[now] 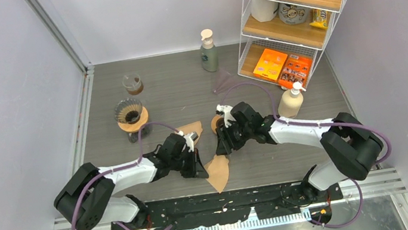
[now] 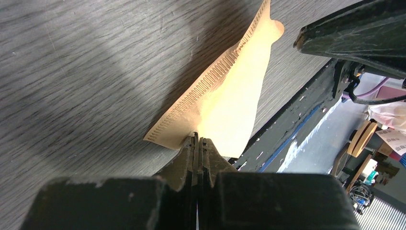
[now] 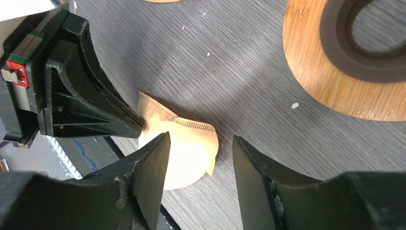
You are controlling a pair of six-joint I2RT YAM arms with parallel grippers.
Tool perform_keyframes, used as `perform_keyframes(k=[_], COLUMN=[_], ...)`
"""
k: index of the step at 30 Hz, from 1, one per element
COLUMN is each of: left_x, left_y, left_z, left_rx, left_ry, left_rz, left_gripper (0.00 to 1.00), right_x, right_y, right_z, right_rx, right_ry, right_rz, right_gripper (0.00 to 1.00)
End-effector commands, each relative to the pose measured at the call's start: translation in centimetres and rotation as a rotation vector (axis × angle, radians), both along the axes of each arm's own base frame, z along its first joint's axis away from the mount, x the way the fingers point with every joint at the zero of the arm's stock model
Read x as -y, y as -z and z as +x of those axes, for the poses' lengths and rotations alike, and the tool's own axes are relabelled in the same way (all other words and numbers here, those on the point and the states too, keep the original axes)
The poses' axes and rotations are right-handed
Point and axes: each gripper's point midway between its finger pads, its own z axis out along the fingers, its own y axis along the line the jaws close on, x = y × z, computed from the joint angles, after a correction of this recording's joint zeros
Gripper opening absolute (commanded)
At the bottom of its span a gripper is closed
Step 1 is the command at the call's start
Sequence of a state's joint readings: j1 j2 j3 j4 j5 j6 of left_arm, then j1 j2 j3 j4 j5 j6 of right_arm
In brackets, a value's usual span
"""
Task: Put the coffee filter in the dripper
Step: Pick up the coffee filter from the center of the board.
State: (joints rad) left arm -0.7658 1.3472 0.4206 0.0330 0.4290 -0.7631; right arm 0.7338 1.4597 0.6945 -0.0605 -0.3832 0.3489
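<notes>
At table (image 1: 174,89) edge | left jaws clamp coffee filter (image 2: 230,100) corner | right jaws open beside it

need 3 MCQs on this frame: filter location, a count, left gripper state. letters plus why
1. Where is the coffee filter being handled? A) in the dripper B) at the table's near edge C) on the shelf
2. How many pump bottles stand on the table? A) one B) two C) four
3. The left gripper is: A) open B) shut on nothing C) shut on the filter's edge
Key: 1 B, top view shows it by the front edge. 2 B, grey pump bottle at the back, beige pump bottle on the right. 3 C, wrist view shows jaws pinching the paper.
</notes>
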Motion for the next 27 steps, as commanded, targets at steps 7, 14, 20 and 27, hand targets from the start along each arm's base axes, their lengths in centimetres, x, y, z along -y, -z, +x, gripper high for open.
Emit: perform_keyframes(k=[7,14,20,27], left_x=[-1.2,-1.3,-1.2,-1.2], left_y=[0.8,0.6,0.5,0.5], left_z=[0.7,0.9,1.0,0.8], left_rx=[0.033,0.043,0.045,0.042], left_ry=[-0.032,-0.037,-0.037,-0.032], left_rz=[0.084,0.086,0.084,0.083], left_gripper=[0.00,0.00,0.00,0.00], right_x=[-2.1,-2.4,-2.1,-1.6], right_y=[-0.6,-0.9,-0.7,1.3], right_z=[-1.1,-2.6,-2.2,-1.2], right_rx=[-0.007,-0.042,-0.019,-0.020], right_ry=[-0.100,-0.142,-0.132,-0.086], right_rz=[0.047,0.094,0.069,-0.006], right_gripper=[0.54,0.50,0.47,0.48])
